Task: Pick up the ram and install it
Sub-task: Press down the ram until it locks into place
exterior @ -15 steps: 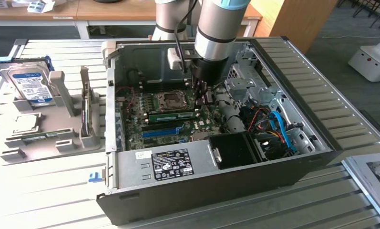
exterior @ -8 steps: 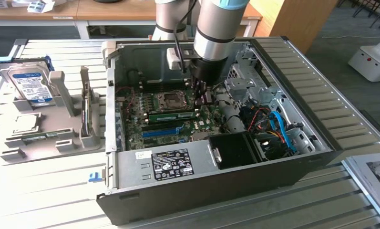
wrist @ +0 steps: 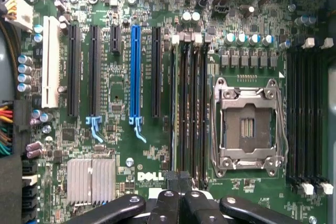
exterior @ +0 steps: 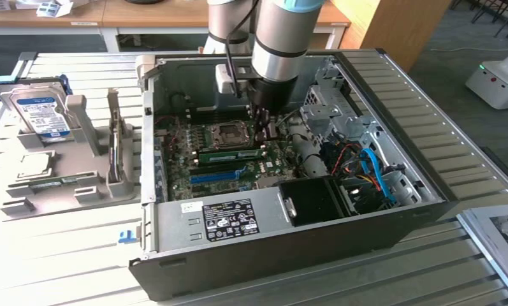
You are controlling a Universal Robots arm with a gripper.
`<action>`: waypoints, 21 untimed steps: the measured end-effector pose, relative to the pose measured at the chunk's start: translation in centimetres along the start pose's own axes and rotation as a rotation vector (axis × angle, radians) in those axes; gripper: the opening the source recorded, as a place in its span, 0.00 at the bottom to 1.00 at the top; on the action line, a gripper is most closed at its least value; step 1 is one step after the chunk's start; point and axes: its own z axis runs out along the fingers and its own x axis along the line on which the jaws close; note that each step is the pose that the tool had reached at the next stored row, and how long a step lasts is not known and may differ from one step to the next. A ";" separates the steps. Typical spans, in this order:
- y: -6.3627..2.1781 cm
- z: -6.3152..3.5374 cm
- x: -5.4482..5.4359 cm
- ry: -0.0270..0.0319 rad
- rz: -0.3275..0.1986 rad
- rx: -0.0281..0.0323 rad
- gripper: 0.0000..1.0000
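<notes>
Where the open computer case (exterior: 322,210) lies on its side, the support is a pale slatted metal table (exterior: 67,255), with wooden desks (exterior: 92,19) behind it and a white machine with a green light (exterior: 500,76) on the dark floor at the exterior view's right. On the table at the exterior view's left stands a grey holder (exterior: 75,166) carrying a hard drive (exterior: 41,111) upright in a blue frame. The arm (exterior: 279,44) reaches down into the case, and the gripper (exterior: 266,131) hangs just above the motherboard (exterior: 228,159), beside the processor socket (exterior: 230,132). The ram (exterior: 231,153) is a green stick lying along the board just below that socket in the exterior view, close under the gripper; whether it is fully seated cannot be told. The blue slot strip (exterior: 213,176) lies further toward the case front, next to the silver-grey power supply (exterior: 228,220). The wrist view adds detail hidden from outside: the socket (wrist: 247,127) is open and bare, dark memory slots (wrist: 189,108) run beside it, a second set of slots (wrist: 307,114) sits on its other side, and a silver heat sink (wrist: 90,181) sits near the DELL lettering. There the gripper (wrist: 178,192) shows black fingers (wrist: 165,205) drawn close together at the end of the memory slots, with nothing visibly clamped between them.
</notes>
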 end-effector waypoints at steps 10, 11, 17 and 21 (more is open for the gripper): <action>2.24 0.05 0.0 0.0001 0.000 0.0004 0.10; 2.50 0.06 0.0 0.0001 0.000 0.0004 0.10; 3.94 0.09 0.0 0.0001 0.000 0.0009 0.10; 4.84 0.12 0.0 0.0000 0.000 0.0011 0.10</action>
